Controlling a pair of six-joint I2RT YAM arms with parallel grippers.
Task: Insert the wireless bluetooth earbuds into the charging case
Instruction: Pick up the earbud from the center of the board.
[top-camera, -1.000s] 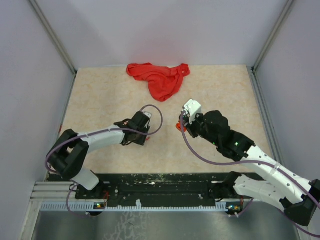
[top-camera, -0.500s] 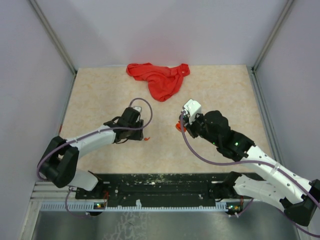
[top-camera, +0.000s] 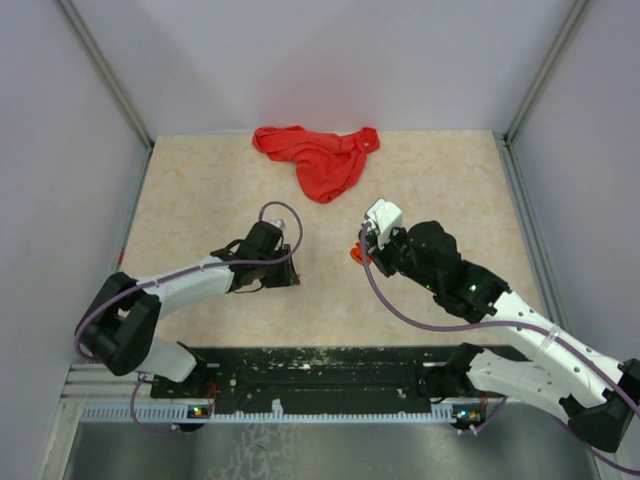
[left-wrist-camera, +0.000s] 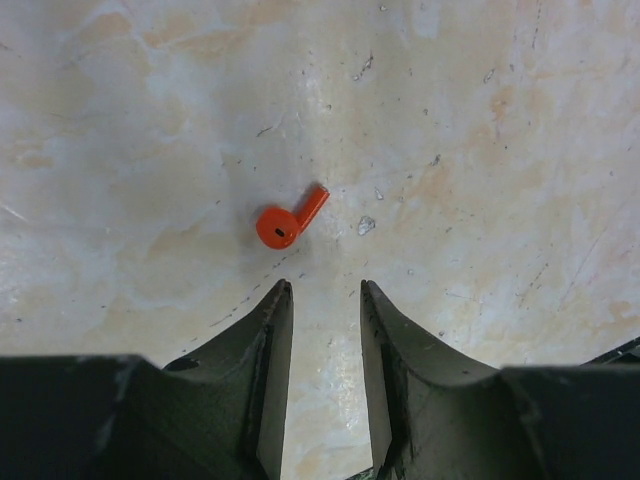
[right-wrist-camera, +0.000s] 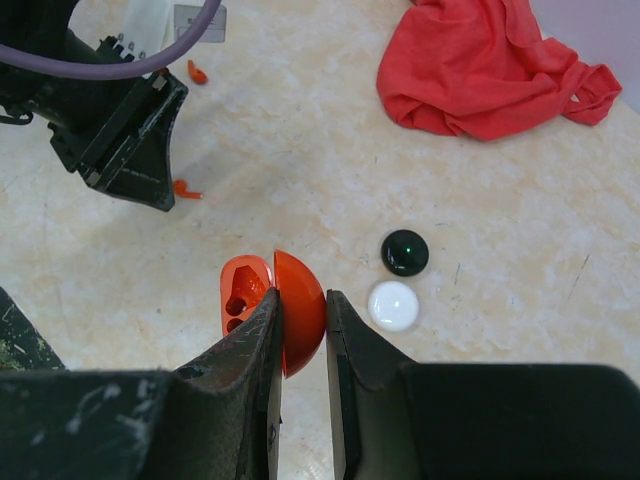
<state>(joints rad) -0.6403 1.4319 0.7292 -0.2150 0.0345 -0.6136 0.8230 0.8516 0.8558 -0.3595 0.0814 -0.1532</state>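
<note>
From above, you can see the left gripper (top-camera: 284, 272) low over the table (top-camera: 200, 190), near the middle. The right gripper (top-camera: 363, 250) is a little way off to its right, with the red case (top-camera: 356, 254) at its tip. A red cloth (top-camera: 318, 160) lies at the far side. The earbuds are too small to pick out from here.

From the left wrist, your two fingers (left-wrist-camera: 272, 325) are spread apart with nothing between them. The red earbud (left-wrist-camera: 285, 222) lies on the table just past the tips, a bit toward the left finger. It has a round head and a short stem.

From the right wrist, your fingers are pressed onto the red case, which is open, so you can see the holes inside. A second red earbud (right-wrist-camera: 198, 72) lies farther off. A black round case (right-wrist-camera: 405, 252) and a white round case (right-wrist-camera: 393, 305) sit side by side, near the red case.

The earbud looks very light, hard and smooth, so it may slip or flick away. Line it up between your fingers and pinch the round head gently
</note>
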